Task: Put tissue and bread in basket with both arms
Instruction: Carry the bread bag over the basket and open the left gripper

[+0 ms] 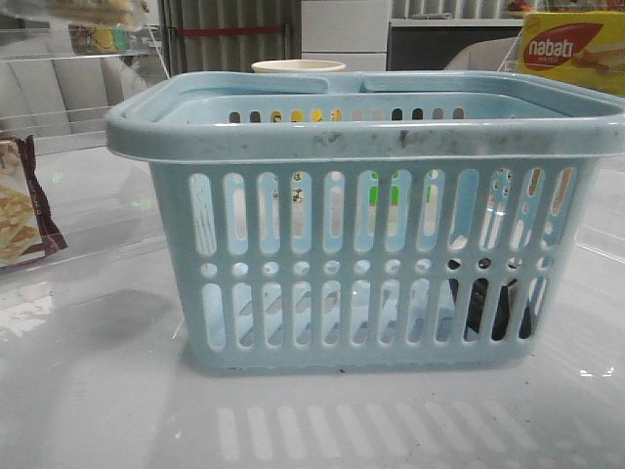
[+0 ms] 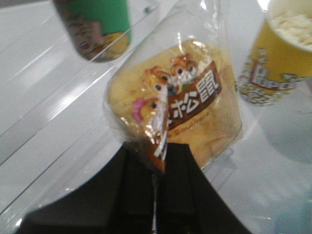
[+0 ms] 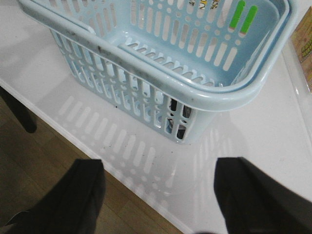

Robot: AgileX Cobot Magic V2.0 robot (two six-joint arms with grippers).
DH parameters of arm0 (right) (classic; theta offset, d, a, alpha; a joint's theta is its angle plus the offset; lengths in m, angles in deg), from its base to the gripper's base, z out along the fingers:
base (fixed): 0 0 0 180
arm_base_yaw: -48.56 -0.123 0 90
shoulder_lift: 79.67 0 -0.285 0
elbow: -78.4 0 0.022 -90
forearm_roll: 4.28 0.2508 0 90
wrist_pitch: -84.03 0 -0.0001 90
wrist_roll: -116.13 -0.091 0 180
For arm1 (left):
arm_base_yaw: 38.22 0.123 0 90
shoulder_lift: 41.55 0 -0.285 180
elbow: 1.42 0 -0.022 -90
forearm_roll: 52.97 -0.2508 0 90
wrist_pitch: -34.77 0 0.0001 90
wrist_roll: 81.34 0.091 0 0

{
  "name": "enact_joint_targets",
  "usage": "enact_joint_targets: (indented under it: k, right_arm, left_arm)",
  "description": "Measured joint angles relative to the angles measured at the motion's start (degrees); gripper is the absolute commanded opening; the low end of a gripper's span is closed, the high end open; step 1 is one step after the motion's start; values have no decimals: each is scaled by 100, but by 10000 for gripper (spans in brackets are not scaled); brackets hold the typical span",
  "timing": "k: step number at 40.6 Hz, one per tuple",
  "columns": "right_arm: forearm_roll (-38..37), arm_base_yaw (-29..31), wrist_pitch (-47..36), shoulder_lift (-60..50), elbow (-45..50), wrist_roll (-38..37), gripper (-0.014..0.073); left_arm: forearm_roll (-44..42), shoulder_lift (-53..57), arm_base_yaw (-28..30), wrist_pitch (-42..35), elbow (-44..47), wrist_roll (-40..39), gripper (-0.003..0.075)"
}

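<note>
Pale blue slotted plastic basket [image 1: 366, 225] on white worktop [image 1: 88, 391]; small black tissue pack [image 1: 488, 308] already inside, 1 of 2 items done. Left hand [image 2: 155, 161] pinches clear crinkly packet of golden bread [image 2: 178, 114], outside basket. Right hand [image 3: 158, 195] spread, empty.

table [image 1: 98, 391]: glossy white, fills lower frame
basket [image 1: 366, 244]: centre, standing on table
cracker packet [image 1: 21, 200]: left edge, on table
bread [image 2: 178, 105]: held in left gripper, wrist view centre
</note>
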Motion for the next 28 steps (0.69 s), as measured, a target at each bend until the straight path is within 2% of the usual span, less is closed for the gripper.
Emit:
enact_joint_targets:
  k: [6, 15, 23, 28]
  right_arm:
    - [0, 0, 0, 0, 0, 0, 569]
    - [0, 0, 0, 0, 0, 0, 569]
    - [0, 0, 0, 0, 0, 0, 569]
    - [0, 0, 0, 0, 0, 0, 569]
  left_arm:
    - [84, 496, -718, 393, -9, 195, 92]
    - [228, 681, -1864, 761, -13, 292, 92]
    - [279, 681, -2788, 599, 402, 368, 92]
    - [301, 681, -3026, 373, 861, 381, 92]
